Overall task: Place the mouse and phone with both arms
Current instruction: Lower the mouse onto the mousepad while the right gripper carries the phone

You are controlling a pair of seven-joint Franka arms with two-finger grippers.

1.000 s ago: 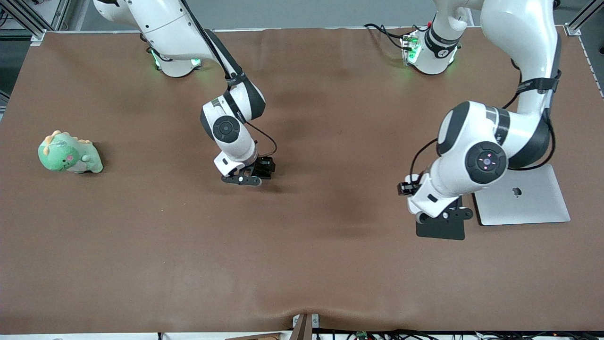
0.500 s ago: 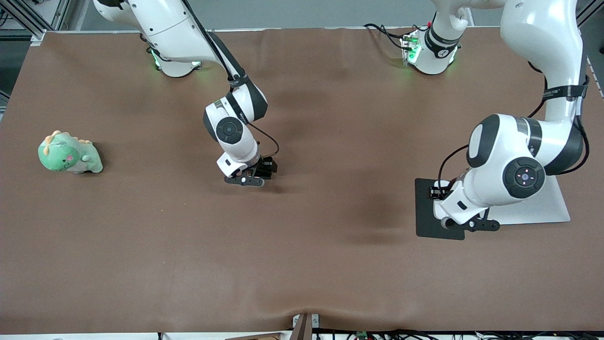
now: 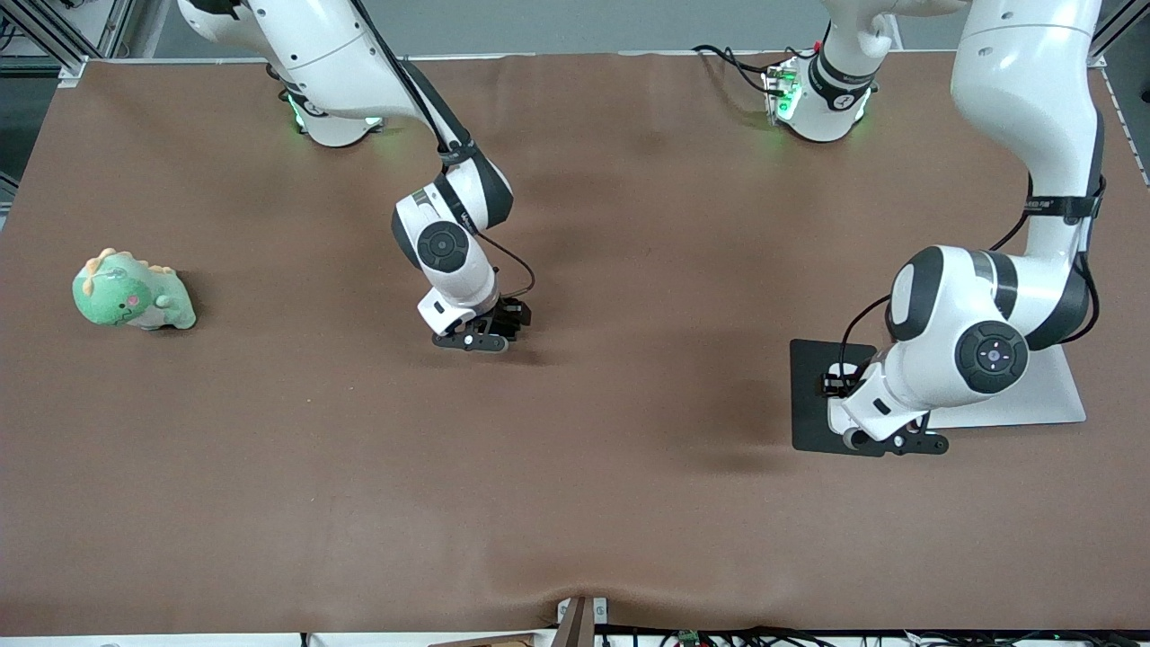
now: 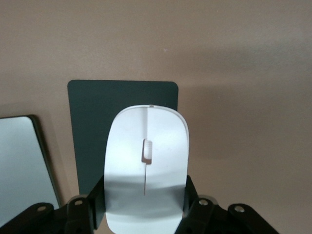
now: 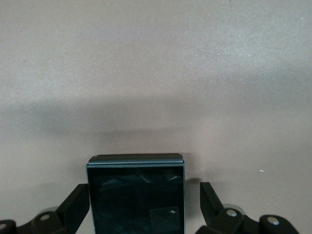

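Left end effector (image 4: pixel 145 214) clamped on mouse (image 4: pixel 146 165), poised above dark pad (image 4: pixel 92 126); mouse long axis along pad's long side, straight down to place. Right end effector (image 5: pixel 139 204) spread wide, flanking phone (image 5: pixel 136 195), well apart from pad, toward right arm's end of table (image 3: pixel 575 503).

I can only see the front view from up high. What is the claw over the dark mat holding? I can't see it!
Observer: The left claw is gripping a white mouse between its fingers.
Operator: Is it lined up with the mat?
Observer: Yes. In the left wrist view the mouse sits over the mat, though I can't tell if it touches.
Operator: What about the other claw?
Observer: The right claw is open, with a black phone between its spread fingers.
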